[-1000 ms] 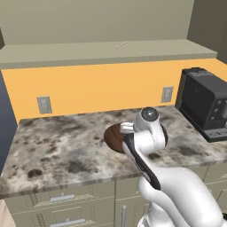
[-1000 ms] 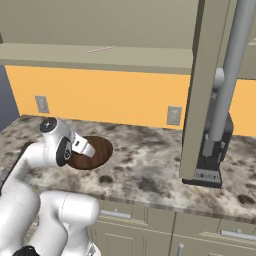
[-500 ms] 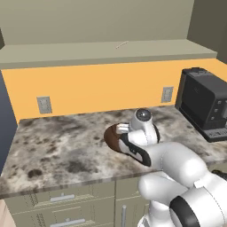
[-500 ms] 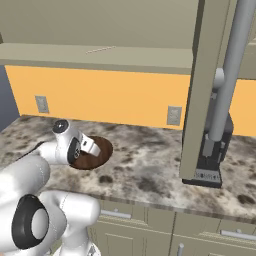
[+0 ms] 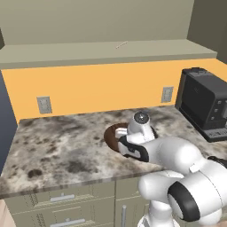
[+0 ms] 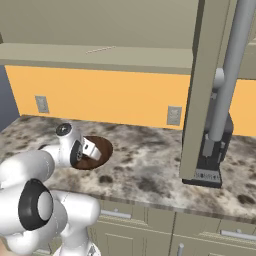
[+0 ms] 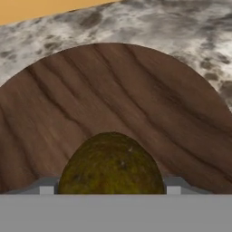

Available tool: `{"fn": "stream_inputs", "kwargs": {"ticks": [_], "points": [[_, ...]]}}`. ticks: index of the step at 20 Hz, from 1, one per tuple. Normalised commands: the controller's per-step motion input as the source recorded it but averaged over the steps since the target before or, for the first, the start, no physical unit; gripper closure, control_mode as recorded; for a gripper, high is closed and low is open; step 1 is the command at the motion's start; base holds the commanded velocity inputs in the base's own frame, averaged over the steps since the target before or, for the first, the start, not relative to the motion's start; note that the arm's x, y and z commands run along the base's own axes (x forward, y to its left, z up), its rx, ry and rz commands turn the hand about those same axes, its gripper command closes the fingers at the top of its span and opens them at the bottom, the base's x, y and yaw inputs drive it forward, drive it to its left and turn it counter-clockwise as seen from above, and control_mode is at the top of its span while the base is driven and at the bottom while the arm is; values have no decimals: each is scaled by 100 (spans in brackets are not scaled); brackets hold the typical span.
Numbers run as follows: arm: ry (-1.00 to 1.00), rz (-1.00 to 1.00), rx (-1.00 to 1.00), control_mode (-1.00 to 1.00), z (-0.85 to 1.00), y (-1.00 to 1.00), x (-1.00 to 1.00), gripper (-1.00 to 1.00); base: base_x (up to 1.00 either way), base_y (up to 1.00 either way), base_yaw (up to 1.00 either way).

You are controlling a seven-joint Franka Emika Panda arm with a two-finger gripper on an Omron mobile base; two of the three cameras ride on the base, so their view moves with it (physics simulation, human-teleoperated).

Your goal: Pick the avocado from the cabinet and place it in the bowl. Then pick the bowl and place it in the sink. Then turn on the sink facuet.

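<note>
The wide dark wooden bowl (image 7: 113, 90) rests on the marbled counter (image 5: 62, 150) and spreads out close beneath my hand. Between my fingertips sits the olive-brown avocado (image 7: 111, 165), and my gripper (image 7: 111, 188) is shut on it, held low over the bowl's inside. From the base, my white hand covers part of the bowl (image 5: 111, 134); the gripper (image 6: 90, 149) hangs over the bowl's (image 6: 100, 152) left half. Above the orange wall runs the greyish-beige cabinet (image 5: 111, 48) with its long shelf floor (image 6: 100, 52).
A black coffee machine (image 5: 206, 104) stands at the counter's right end. The open cabinet door (image 6: 200, 100) hangs in front of the machine (image 6: 217, 145) in the right base view. Wall outlets (image 5: 44, 105) sit on the backsplash. Drawers (image 5: 62, 199) run under the counter edge.
My arm has folded forward and down, bringing the hand with the avocado lower over the bowl. The bowl has stayed in place.
</note>
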Motion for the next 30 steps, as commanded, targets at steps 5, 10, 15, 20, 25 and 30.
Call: {"fn": "stream_inputs", "kwargs": {"ticks": [5,10,15,20,25,30], "points": [[0,0,1,-100,-5,0,2,-100,0,0,0],[0,4,3,-100,22,0,9,-100,0,0,0],[0,4,0,-100,62,9,0,-100,0,0,0],[0,12,-15,-100,58,53,-41,-100,0,0,0],[0,17,-33,-100,3,76,-61,-100,0,0,0],[0,18,-32,-100,0,42,-49,-100,0,0,0]]}}
